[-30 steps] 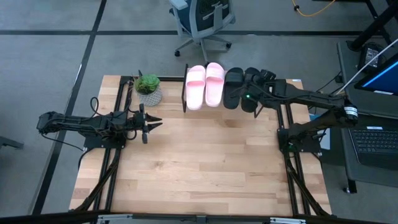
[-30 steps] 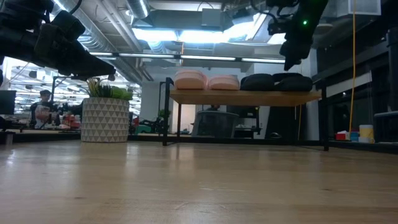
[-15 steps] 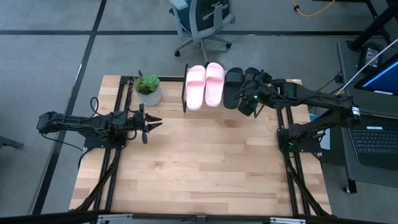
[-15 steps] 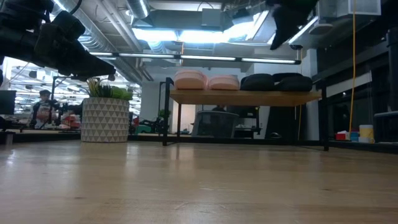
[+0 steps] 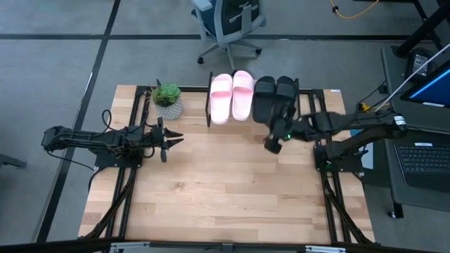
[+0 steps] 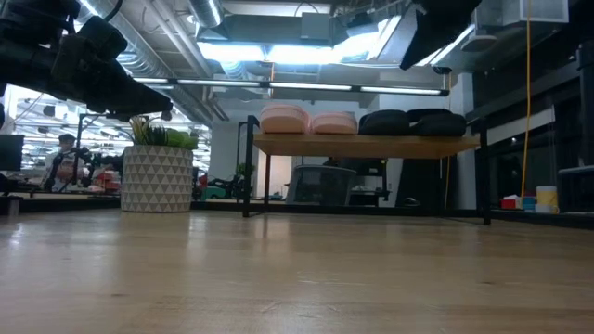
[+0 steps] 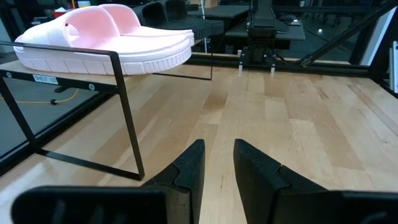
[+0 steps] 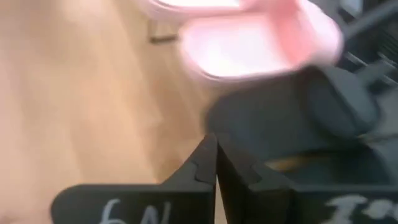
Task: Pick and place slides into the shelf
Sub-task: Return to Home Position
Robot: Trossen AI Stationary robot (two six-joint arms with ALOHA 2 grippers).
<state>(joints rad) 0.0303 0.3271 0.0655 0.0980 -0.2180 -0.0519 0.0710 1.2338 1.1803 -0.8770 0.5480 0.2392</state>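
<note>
Two light pink slides (image 5: 232, 96) and two black slides (image 5: 275, 95) lie side by side on their soles on the shelf (image 6: 367, 146) at the table's far edge. They also show in the low view, pink (image 6: 308, 121) and black (image 6: 413, 122). My right gripper (image 5: 271, 145) is shut and empty above the table, just on the near side of the black slides; its wrist view (image 8: 216, 163) shows a pink slide (image 8: 249, 43) and a black slide (image 8: 292, 118) ahead. My left gripper (image 5: 176, 140) waits at the table's left with a narrow gap between its fingers (image 7: 219, 163).
A potted plant (image 5: 167, 100) in a white patterned pot (image 6: 156, 176) stands at the far left, beside the shelf's black frame (image 7: 121, 106). The bare wooden table (image 5: 225, 183) stretches toward the near edge. An office chair (image 5: 228, 24) stands beyond the table.
My right gripper has drawn back from over the black slides toward the table's near edge and has risen in the low view. All the slides stay in place on the shelf.
</note>
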